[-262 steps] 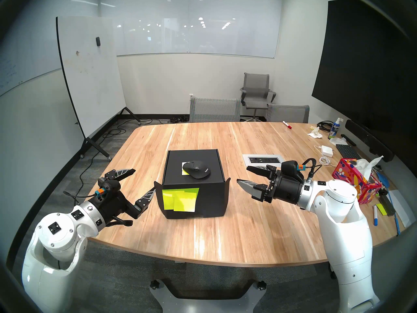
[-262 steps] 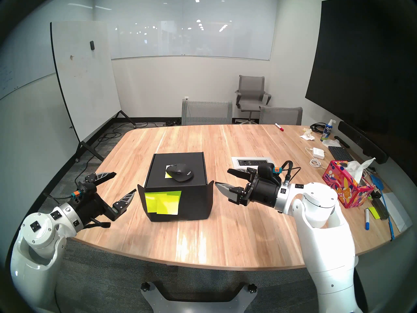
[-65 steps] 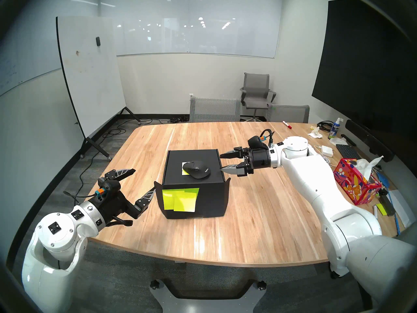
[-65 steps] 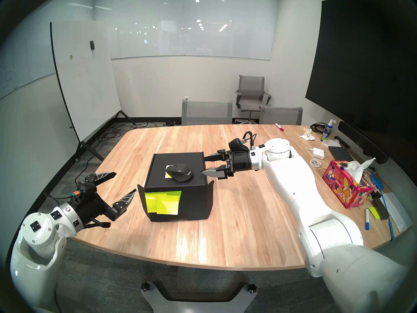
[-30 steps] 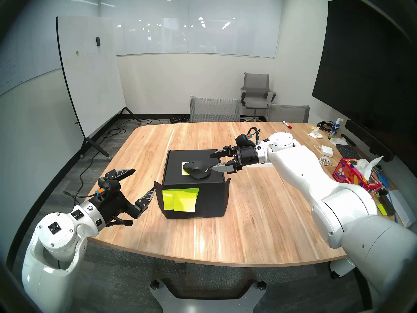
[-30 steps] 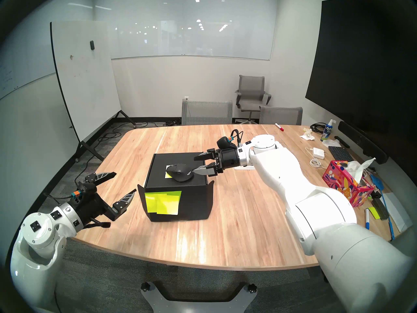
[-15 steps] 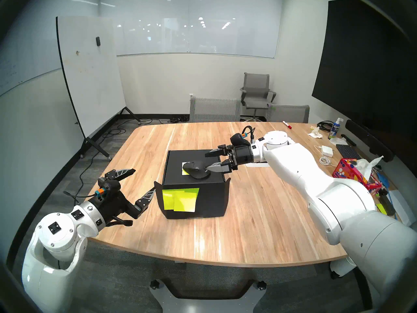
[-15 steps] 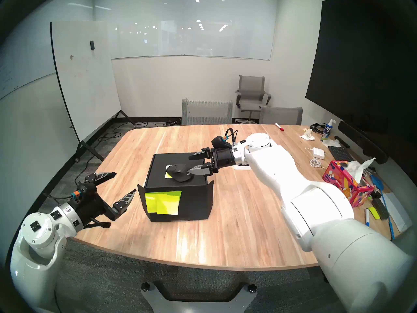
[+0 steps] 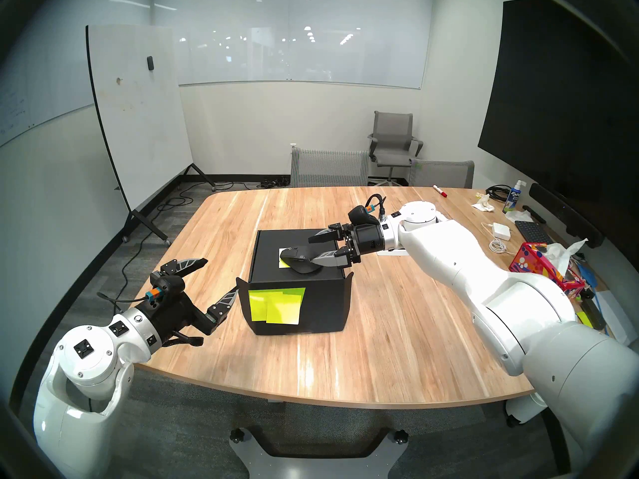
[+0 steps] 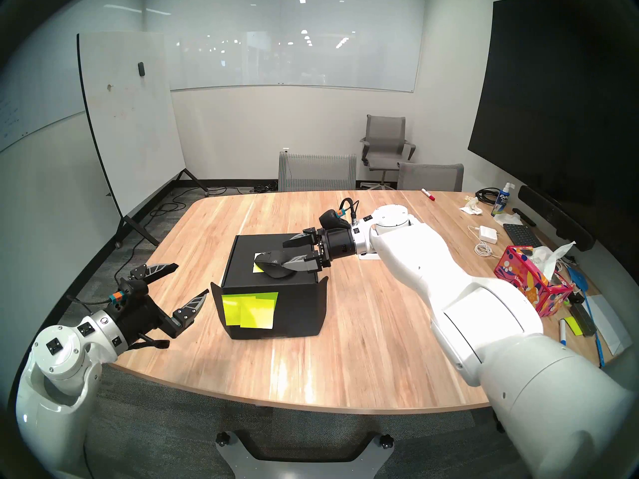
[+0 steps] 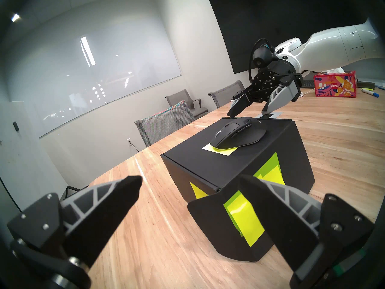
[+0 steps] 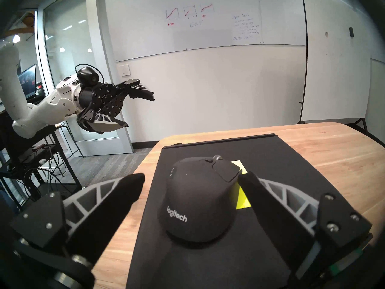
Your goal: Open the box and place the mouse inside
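The black box (image 9: 311, 302) stands shut on the table, with yellow-green sticky notes (image 9: 276, 305) on its front. The black mouse (image 9: 299, 258) lies on the lid (image 12: 270, 157) and also shows in the right wrist view (image 12: 198, 199). My right gripper (image 9: 311, 250) is open over the lid, one finger on each side of the mouse's rear. In the right wrist view the right-hand finger (image 12: 256, 190) is close against the mouse and the other stands apart. My left gripper (image 9: 222, 274) is open and empty, just left of the box's front corner.
A red floral tissue box (image 9: 539, 278), a white power adapter (image 9: 501, 230), a keyboard (image 9: 532, 232), a spray bottle (image 9: 515, 196) and markers crowd the table's right edge. A power outlet panel (image 9: 394, 252) lies under my right arm. Chairs (image 9: 328, 167) stand behind the table.
My right arm has reached left from beside the box until its open fingers flank the mouse. The left arm, the box and the mouse have not moved.
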Robot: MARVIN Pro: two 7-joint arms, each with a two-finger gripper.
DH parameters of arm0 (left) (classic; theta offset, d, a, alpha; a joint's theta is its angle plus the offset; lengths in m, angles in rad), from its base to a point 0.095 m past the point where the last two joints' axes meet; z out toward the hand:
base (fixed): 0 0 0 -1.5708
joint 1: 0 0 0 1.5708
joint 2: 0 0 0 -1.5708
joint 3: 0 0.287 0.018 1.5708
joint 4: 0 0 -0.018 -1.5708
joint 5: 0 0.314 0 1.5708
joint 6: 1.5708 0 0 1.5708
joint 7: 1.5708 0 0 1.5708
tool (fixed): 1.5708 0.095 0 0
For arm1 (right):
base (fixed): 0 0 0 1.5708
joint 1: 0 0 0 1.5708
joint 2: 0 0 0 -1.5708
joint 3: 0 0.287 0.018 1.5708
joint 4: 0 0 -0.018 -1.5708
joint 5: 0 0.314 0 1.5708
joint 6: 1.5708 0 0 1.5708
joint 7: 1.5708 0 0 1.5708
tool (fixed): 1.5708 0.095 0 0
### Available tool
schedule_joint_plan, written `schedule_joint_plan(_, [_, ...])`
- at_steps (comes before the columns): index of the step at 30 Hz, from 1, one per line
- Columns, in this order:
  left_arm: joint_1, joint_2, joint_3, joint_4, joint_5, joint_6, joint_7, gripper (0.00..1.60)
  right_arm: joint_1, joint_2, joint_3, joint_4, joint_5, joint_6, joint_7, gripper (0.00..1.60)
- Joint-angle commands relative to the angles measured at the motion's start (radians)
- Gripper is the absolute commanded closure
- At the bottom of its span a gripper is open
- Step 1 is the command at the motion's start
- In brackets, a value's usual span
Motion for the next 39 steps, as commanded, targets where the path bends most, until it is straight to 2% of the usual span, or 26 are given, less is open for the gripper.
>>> schedule_joint_plan(1, [0.002,0.000,-0.001,-0.017,0.000,-0.005,-0.001,0.00,0.032,0.006,-0.025,0.009,0.054,-0.007,-0.001,0.00])
schedule_joint_plan(9, [0.001,0.000,-0.001,-0.017,0.000,-0.005,-0.001,0.00,0.064,0.003,-0.049,0.036,0.056,0.000,-0.001,0.00])
schedule_joint_plan(27, [0.001,0.001,0.000,-0.016,0.000,-0.005,-0.001,0.00,0.154,-0.060,-0.100,0.171,0.054,0.024,-0.001,0.00])
schedule_joint_plan(33, [0.001,0.001,-0.001,-0.016,0.000,-0.005,-0.001,0.00,0.162,-0.071,-0.112,0.192,0.056,0.004,-0.001,0.00])
schedule_joint_plan(39, [0.001,0.001,-0.001,-0.016,0.000,-0.005,-0.001,0.00,0.156,-0.069,-0.128,0.175,0.057,-0.053,-0.001,0.00])
